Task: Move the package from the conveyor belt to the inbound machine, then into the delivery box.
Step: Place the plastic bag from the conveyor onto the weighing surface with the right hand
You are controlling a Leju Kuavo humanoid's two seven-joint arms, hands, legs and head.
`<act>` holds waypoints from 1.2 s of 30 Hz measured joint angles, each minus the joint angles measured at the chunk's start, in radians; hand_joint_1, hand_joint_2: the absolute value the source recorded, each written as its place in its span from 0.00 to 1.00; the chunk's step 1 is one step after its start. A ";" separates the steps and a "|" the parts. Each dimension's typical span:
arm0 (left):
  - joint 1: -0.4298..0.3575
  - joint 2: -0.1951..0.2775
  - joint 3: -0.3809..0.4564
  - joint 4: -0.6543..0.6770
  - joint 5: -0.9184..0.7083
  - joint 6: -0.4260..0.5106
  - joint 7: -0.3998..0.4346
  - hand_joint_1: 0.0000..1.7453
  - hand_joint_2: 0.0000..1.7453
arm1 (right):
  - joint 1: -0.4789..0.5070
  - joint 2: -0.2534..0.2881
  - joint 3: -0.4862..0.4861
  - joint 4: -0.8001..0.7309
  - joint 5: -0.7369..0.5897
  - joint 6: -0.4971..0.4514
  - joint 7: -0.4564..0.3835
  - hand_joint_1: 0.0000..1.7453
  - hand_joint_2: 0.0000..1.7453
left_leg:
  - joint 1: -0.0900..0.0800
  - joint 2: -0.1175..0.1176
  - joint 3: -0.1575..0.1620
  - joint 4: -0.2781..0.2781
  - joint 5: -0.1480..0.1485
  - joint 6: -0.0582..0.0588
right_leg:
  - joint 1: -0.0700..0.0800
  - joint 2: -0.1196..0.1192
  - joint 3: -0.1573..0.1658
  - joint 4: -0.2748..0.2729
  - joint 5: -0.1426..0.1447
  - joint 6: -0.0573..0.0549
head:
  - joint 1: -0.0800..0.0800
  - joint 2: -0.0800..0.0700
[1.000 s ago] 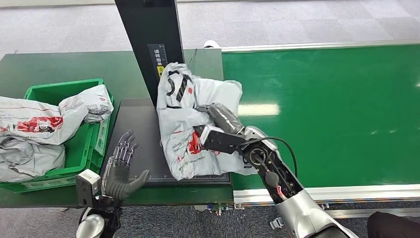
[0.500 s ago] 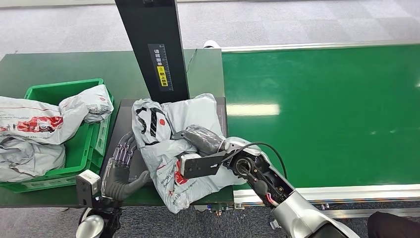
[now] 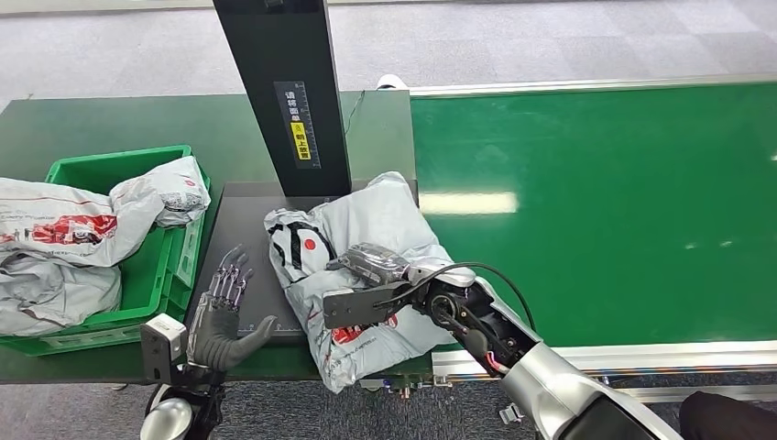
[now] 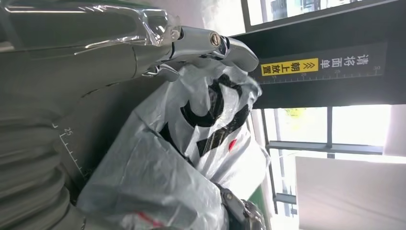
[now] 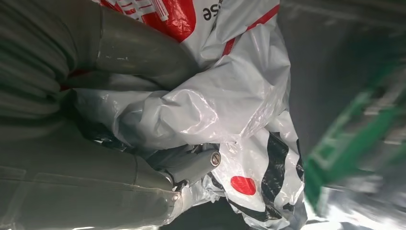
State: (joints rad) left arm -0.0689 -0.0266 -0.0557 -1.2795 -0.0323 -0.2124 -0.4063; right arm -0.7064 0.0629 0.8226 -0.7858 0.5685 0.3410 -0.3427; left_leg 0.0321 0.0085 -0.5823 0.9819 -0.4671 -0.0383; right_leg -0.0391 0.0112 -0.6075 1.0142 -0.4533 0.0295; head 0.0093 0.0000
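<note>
Package [image 3: 366, 266] overhanging scanner platform's [image 3: 247, 238] front edge, right robot hand [image 3: 371, 266] gripping it

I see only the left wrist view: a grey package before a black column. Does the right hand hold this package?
Observer: Yes. In the right wrist view the right hand grips the crumpled package, fingers closed into the plastic.
Operator: Where does the package lie?
Observer: The head view shows it on the black platform of the inbound machine, its near end hanging past the front edge.
Operator: And the left hand, does it touch the package?
Observer: The head view shows the left hand open on the platform beside the package, with a gap between.
Operator: Is the delivery box near?
Observer: The green box stands left of the platform, with other packages in it.
</note>
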 joint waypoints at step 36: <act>0.012 -0.004 0.000 0.000 -0.009 0.013 0.002 0.00 1.00 | -0.017 0.011 0.010 0.050 -0.011 -0.179 -0.061 0.00 1.00 | 0.000 0.000 0.000 0.000 0.000 0.000 | 0.000 0.000 0.000 0.000 0.000 0.000 | 0.000 0.000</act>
State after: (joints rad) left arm -0.0572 -0.0306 -0.0556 -1.2795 -0.0416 -0.1998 -0.4042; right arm -0.7234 0.0744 0.8330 -0.7356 0.5574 0.1617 -0.4039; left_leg 0.0321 0.0084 -0.5822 0.9819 -0.4671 -0.0383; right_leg -0.0391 0.0112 -0.6078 1.0142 -0.4533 0.0295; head 0.0092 0.0000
